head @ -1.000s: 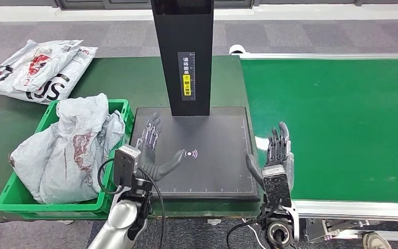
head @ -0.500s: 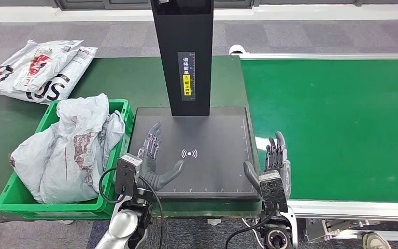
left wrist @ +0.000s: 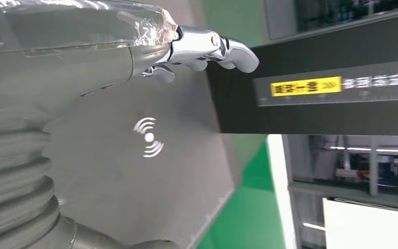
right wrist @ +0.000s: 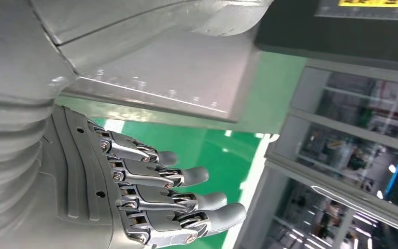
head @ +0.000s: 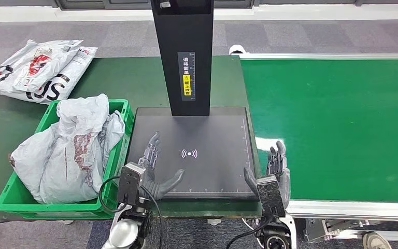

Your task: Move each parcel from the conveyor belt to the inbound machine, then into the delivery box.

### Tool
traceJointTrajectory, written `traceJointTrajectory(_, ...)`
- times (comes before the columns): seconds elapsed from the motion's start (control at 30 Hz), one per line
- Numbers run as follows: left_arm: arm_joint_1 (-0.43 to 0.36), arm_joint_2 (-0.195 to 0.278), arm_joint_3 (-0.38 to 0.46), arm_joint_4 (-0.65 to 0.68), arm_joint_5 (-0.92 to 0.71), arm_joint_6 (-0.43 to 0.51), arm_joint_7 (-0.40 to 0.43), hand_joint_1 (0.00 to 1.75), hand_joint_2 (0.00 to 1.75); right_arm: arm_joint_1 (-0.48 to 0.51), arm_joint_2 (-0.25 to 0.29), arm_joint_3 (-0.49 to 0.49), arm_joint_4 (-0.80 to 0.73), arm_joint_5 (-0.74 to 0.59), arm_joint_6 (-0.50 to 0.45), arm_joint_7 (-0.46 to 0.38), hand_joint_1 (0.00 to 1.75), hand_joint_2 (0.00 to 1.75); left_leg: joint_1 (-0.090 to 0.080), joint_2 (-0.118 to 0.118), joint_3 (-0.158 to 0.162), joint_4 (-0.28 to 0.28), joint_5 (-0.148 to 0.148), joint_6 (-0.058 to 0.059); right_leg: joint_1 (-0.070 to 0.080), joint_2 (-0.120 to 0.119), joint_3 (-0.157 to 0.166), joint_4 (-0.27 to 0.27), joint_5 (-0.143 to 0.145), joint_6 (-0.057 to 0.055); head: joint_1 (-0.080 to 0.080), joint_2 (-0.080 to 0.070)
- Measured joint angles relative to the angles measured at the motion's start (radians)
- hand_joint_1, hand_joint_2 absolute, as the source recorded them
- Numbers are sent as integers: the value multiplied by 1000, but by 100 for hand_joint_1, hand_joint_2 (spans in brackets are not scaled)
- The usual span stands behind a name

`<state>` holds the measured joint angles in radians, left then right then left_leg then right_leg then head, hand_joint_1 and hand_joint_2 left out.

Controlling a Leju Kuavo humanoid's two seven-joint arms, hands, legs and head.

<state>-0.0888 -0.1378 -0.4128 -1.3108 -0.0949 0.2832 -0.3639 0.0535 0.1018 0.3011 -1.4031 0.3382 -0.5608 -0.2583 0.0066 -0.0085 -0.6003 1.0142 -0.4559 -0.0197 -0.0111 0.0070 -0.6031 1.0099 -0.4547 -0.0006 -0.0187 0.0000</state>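
The inbound machine's dark scan plate (head: pixel 207 135) lies bare under its black post (head: pixel 184 57); the plate's white signal mark (left wrist: pixel 149 137) is uncovered. My left hand (head: pixel 153 168) hovers over the plate's near left corner, fingers spread, holding nothing. My right hand (head: pixel 275 165) is at the plate's near right corner, beside the green conveyor belt (head: pixel 337 124), fingers straight (right wrist: pixel 186 197) and apart, also holding nothing. The belt carries no parcel. Grey parcels (head: pixel 70 148) fill the green delivery box (head: pixel 52 207) at the left.
Two more grey parcels (head: pixel 36 70) lie on the dark green table at the far left. The black post stands upright at the plate's far edge. The conveyor's metal rail (head: pixel 352 210) runs along the near right.
Both hands have drawn back toward me and lower, the left from the plate's middle left to its near corner, the right down along the plate's right edge.
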Motion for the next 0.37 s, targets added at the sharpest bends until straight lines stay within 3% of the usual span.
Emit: traceJointTrajectory(0.37,66,-3,61,-49,-38,-5,4,0,175,-7,-1,0,49,13,34,3,0,175,0,0,0,0,0,0,0,0,0,0,0,0,0,0)
